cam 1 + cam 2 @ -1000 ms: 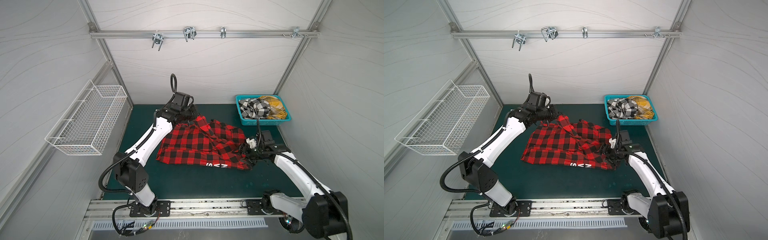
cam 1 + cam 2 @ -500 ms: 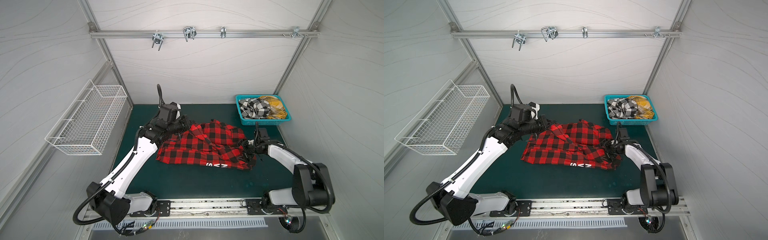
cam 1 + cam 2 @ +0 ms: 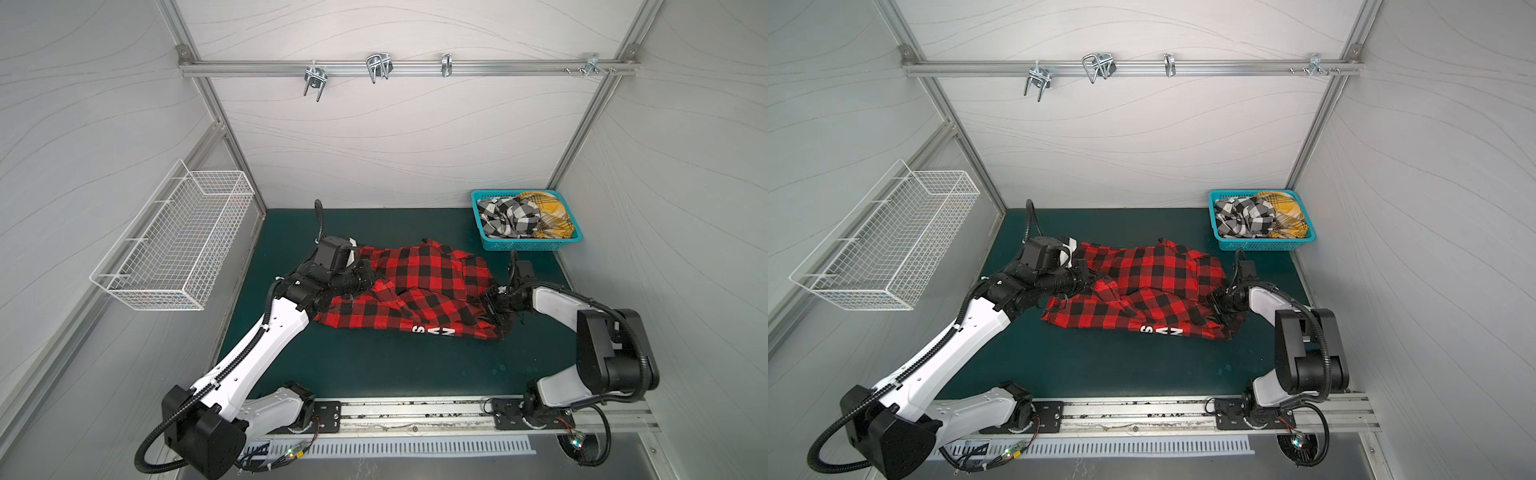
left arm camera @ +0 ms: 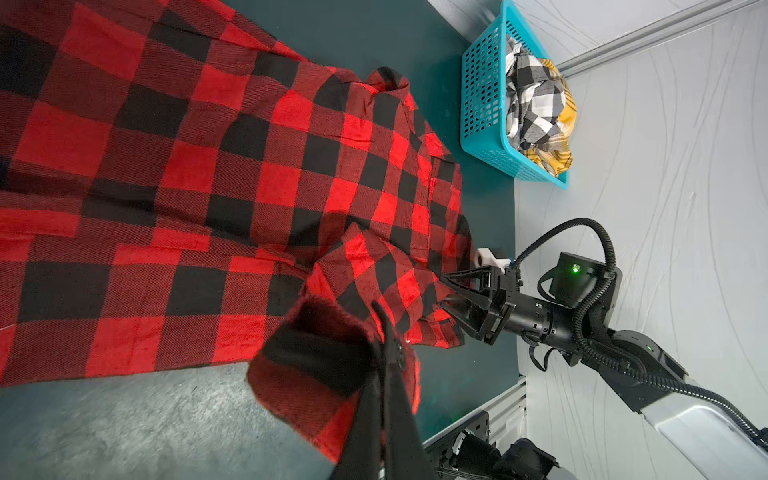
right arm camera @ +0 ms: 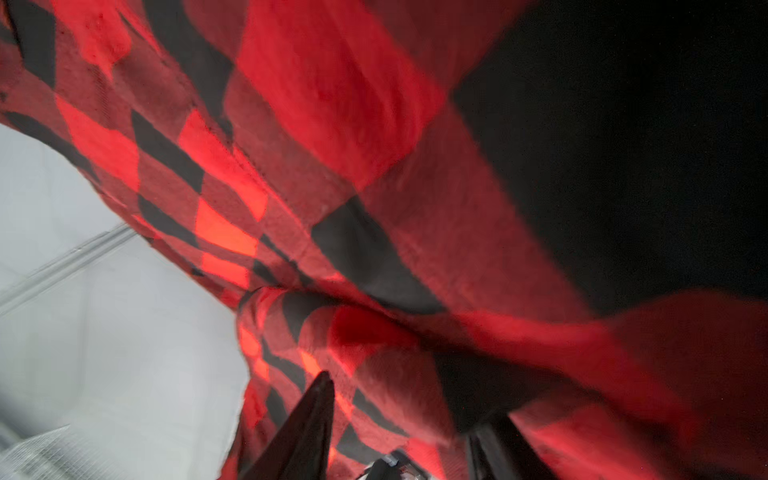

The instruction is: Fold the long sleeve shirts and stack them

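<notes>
The job looked far from done. The red-and-black shirt (image 3: 415, 286) lay spread and rumpled in the middle of the desk (image 3: 374, 365), with no neat fold in it yet. The left end effector (image 4: 380, 320) was shut tight on a flap of that shirt and held it up a little. The right end effector (image 4: 451, 297) stood partly open at the shirt's other side, with a bit of cloth between its jaws. I could not tell if it had a grip.

The black-and-white shirt (image 3: 509, 216) and the yellow shirt (image 3: 552, 218) lay bunched in the turquoise basket (image 3: 523, 246) at the back corner. So two shirts waited, and no stack was made.

The turquoise basket stood close behind the right arm. A white wire basket (image 3: 174, 245) hung on the side wall, well apart.
</notes>
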Available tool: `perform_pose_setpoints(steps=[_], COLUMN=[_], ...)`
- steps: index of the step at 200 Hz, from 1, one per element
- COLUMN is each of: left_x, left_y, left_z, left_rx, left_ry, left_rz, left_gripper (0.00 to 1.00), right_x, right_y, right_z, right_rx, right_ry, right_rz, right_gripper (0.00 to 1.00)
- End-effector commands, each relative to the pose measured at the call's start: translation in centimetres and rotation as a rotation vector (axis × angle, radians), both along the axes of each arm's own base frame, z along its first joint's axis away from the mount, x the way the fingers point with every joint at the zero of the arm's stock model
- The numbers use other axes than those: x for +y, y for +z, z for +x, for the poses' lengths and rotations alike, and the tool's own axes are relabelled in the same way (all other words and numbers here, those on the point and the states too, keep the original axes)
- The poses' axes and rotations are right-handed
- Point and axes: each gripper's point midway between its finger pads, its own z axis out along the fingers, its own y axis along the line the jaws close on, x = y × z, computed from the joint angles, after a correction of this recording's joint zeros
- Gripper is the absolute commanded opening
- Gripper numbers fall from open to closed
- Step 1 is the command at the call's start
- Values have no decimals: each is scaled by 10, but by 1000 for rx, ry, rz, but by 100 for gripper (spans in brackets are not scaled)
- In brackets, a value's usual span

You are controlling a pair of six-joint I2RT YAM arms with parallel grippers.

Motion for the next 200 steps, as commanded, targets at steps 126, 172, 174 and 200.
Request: perform_pose_setpoints(steps=[126,172,174,200], left_x=[95,122,122,116], left_y=[-68,-137,-139,-146], left_z=[47,45,45,54], left_rx=[136,265,269,297], left_ry=[231,298,299,304], left_rz=[80,122,120,71], left_gripper=[0,0,0,0], right_x=[-8,3,4,10], right_y=[18,2,1,-8], right_z=[-16,-39,-40,-43], right_rx=[-110,-109,-106,-92], right_ry=[-3,25,28,43], right_rz=[-26,-22,-22,-10], right_gripper=[0,0,0,0])
